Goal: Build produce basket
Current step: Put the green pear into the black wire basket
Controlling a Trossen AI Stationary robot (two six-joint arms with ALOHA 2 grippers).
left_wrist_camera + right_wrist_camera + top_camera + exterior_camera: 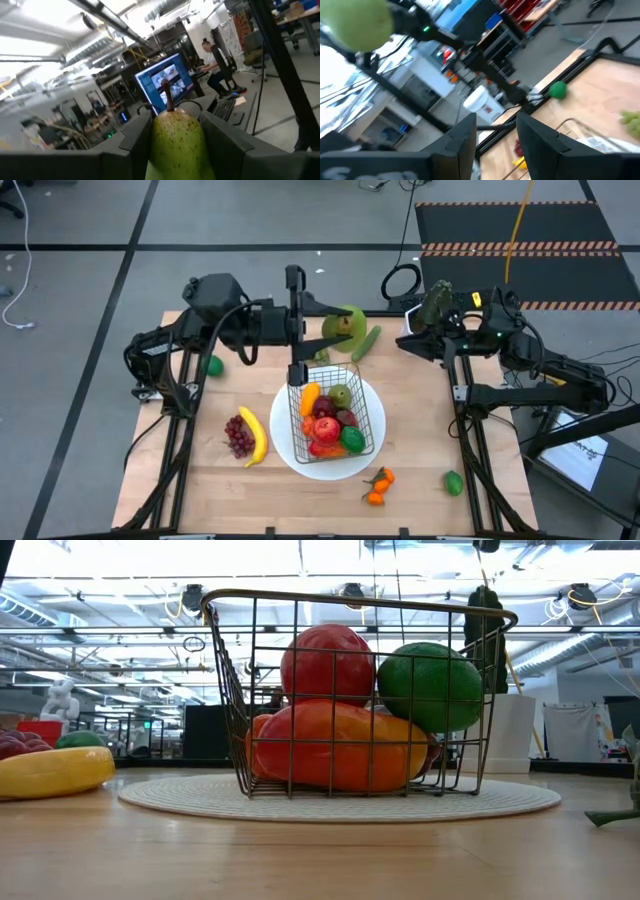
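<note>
In the high view the wire basket (337, 420) sits on a round white plate (290, 448) at the centre of the desk (420, 460). Inside it lie an orange pepper (311, 397), a green pear (341, 396), a red apple (326, 429), a lime (352, 439) and other red pieces. The low view shows the same basket (350, 690) with a red fruit and a green one on top of an orange pepper (340, 748).

The left end effector (322, 330) is raised above the upper middle of the frame, just above the basket's far edge, its fingers pinching a second green pear (345, 327). The left wrist view shows that pear (177, 142) squeezed between the two dark fingers (135, 137), stem up.

The right end effector (432, 308) hangs over the upper right corner of the desk; its fingers (462, 137) stand slightly apart, and whether they hold anything cannot be told.

Still on the desk: a cucumber (366, 342) beside the held pear, green grapes (320, 355) under the left end effector, a lime (213, 365) at the left edge, purple grapes (238, 435) and a banana (255, 437) left of the plate, tangerines (378, 486) below it, and another lime (453, 481) at lower right.
</note>
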